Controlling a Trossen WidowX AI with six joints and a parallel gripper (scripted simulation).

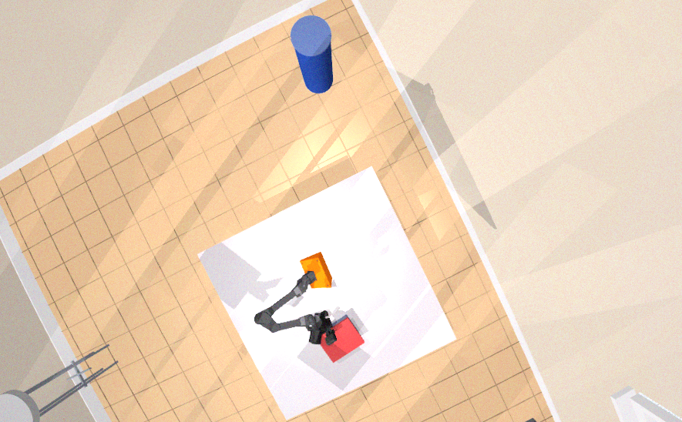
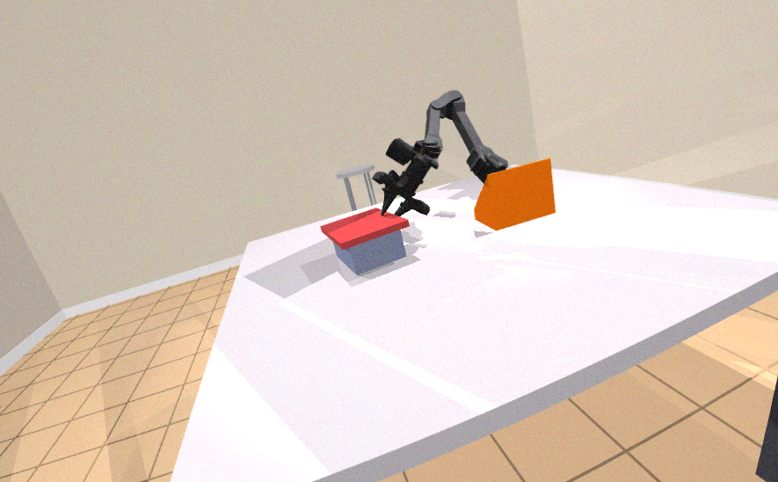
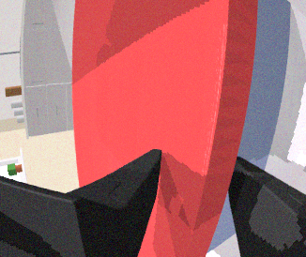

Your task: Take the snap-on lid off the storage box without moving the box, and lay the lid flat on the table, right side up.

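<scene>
The red lid (image 1: 345, 343) (image 2: 364, 230) (image 3: 146, 103) sits on top of the blue-grey storage box (image 2: 374, 252) (image 3: 270, 94), which stands on the white table (image 1: 406, 293) (image 2: 499, 335). My gripper (image 2: 389, 215) (image 3: 195, 162) is open around the lid's near edge, one finger over the top face and the other on the outer side, low against the rim. In the wrist view the rim lies between the two dark fingers. The lower finger is partly hidden. In the top view the arm covers the fingertips.
An orange wedge-shaped block (image 1: 314, 270) (image 2: 519, 197) stands beside the arm's base. A blue cylinder (image 1: 317, 68) stands on the floor beyond the table. A grey stool (image 1: 14, 408) (image 2: 355, 171) is off the table's far side. The box is near a table edge.
</scene>
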